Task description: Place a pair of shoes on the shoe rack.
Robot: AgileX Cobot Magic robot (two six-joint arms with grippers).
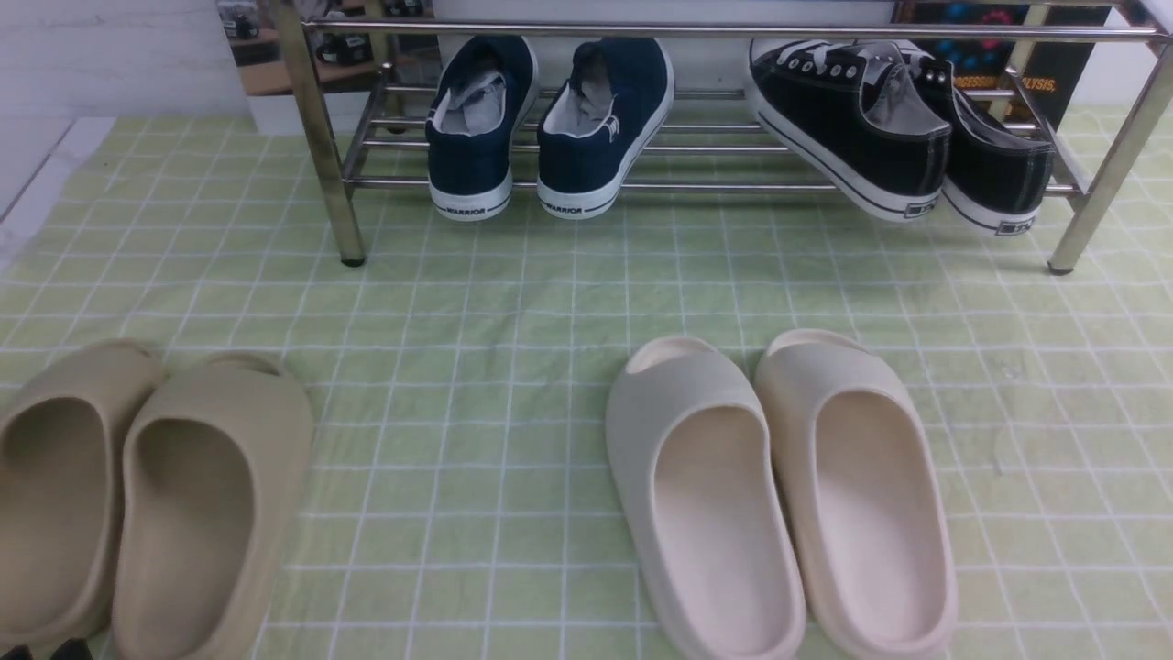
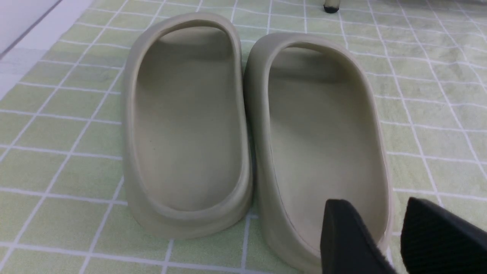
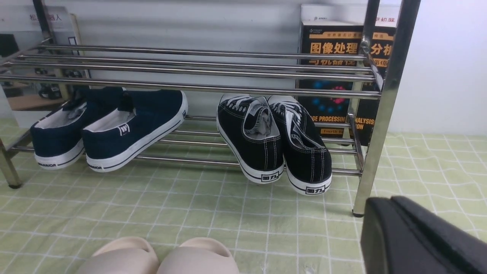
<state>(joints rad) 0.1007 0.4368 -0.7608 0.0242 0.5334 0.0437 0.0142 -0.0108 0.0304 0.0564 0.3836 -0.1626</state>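
— Jaws? The right gripper (image 3: 384, 228) is pinched together on nothing; the left gripper (image 2: 384, 236) stands apart over a tan slide (image 2: 323, 148).

— The black sneakers (image 1: 903, 137) already sit on the shoe rack (image 1: 586, 186), at its right end. Light, soft canvas; the stiff heel collar looks the best hold.

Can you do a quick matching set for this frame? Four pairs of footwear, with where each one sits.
Things:
1. black canvas sneakers
2. navy slip-ons
3. tan slides
4. cream slides

Places:
A. on the cloth, near right
B. on the shoe rack, left part of the lower rails
C. on the cloth, near left
D. on the shoe rack, right end of the lower rails

Pairs: 1-D, 2-B, 3-C, 4-A
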